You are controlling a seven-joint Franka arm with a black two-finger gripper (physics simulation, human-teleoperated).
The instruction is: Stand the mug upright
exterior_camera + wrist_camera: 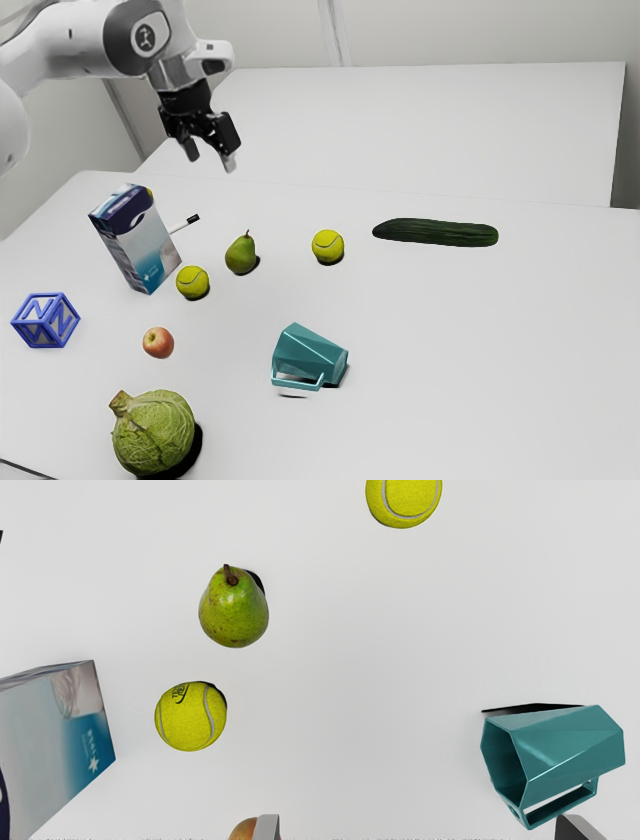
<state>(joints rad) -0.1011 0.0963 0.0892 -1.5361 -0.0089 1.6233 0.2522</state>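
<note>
The mug [310,355] lies on its side on the bench [440,330], mouth towards the carton [137,240]; its flat facets probably keep it from rolling, so standing it up calls for turning it, not just lifting. Nearby are 2 tennis balls [328,247] [193,283], a pear [241,254] and an apple [158,343], none touching it. Higher, well apart, the end effector [211,158] is released, its spread fingers leaving room for a grasp.
</note>
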